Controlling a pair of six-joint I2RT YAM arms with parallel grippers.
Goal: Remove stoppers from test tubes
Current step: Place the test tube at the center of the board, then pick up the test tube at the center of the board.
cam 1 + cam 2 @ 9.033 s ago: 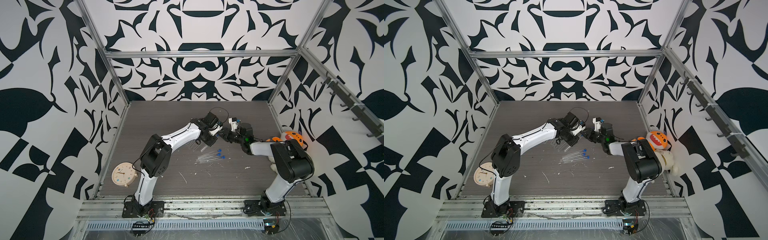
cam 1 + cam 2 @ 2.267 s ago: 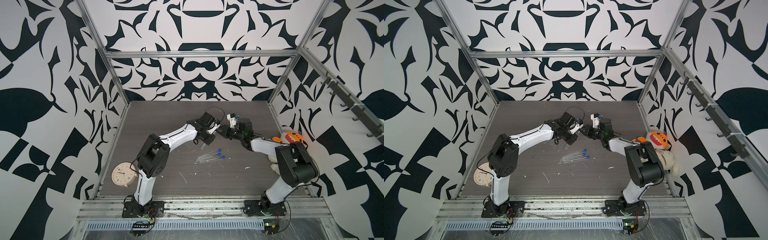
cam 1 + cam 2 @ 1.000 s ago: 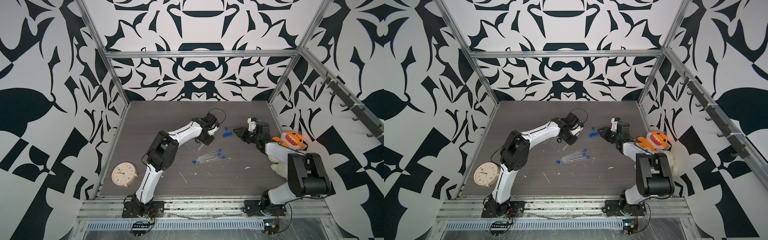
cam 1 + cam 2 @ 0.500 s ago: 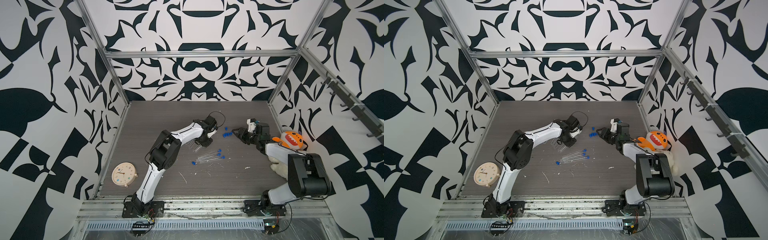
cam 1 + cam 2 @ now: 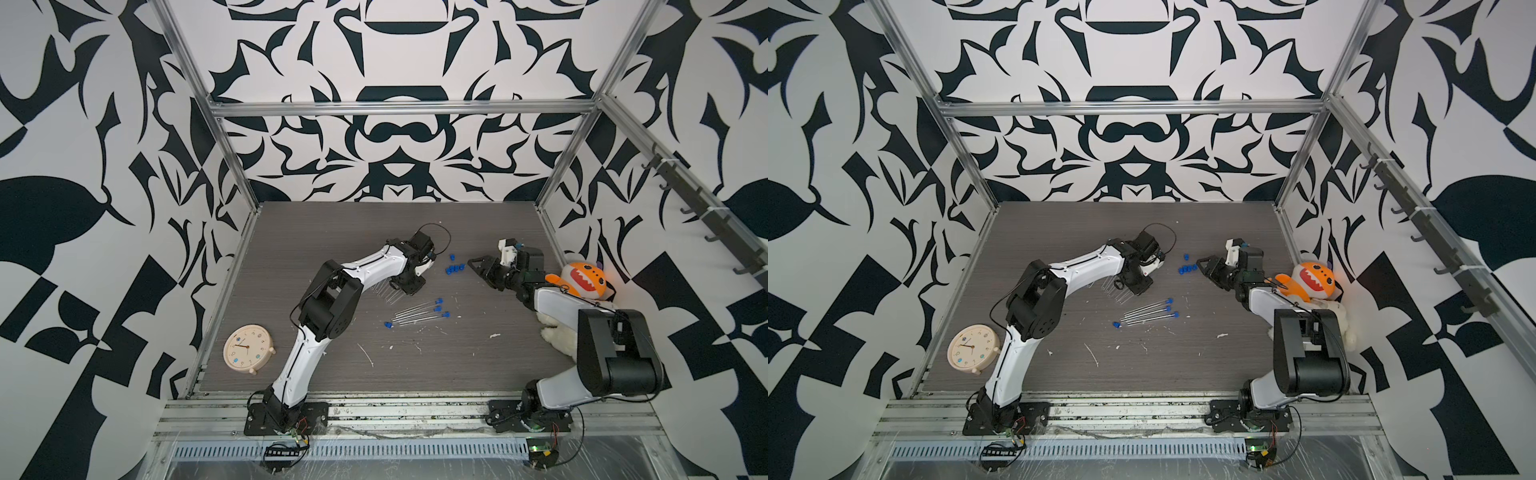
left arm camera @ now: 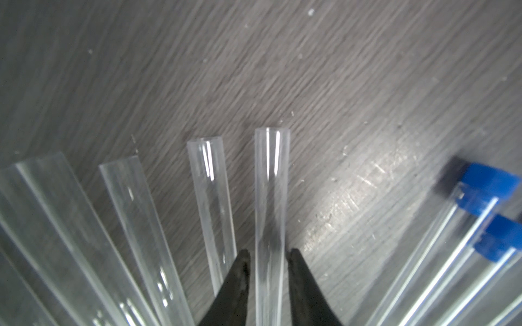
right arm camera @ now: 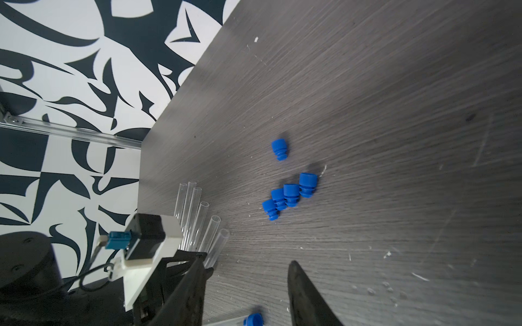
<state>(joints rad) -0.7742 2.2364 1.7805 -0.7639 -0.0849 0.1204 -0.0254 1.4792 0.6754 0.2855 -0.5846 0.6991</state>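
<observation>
Several open test tubes (image 5: pixel 384 291) (image 5: pixel 1113 291) lie fanned on the dark table. My left gripper (image 5: pixel 399 286) (image 5: pixel 1121 286) is low over them. Its jaws (image 6: pixel 268 254) flank one open test tube (image 6: pixel 271 183) with a thin gap on each side. Three stoppered tubes (image 5: pixel 415 311) (image 5: pixel 1148 311) lie nearer the front, with blue stoppers (image 6: pixel 491 180) on their right ends. Several loose stoppers (image 5: pixel 454 269) (image 5: pixel 1185 269) (image 7: pixel 288 194) are clustered between the arms. My right gripper (image 5: pixel 478 270) (image 5: pixel 1202 266) (image 7: pixel 248 262) is open and empty just right of them.
One more blue stopper (image 5: pixel 387 324) lies at the left end of the stoppered tubes. A cream clock (image 5: pixel 248 349) sits at the front left. An orange plush toy (image 5: pixel 582 282) leans in the right corner behind my right arm. White flecks dot the table.
My left gripper has settled lower onto the fanned tubes, and its jaws have eased apart around the tube. The right gripper stays almost still beside the loose stoppers.
</observation>
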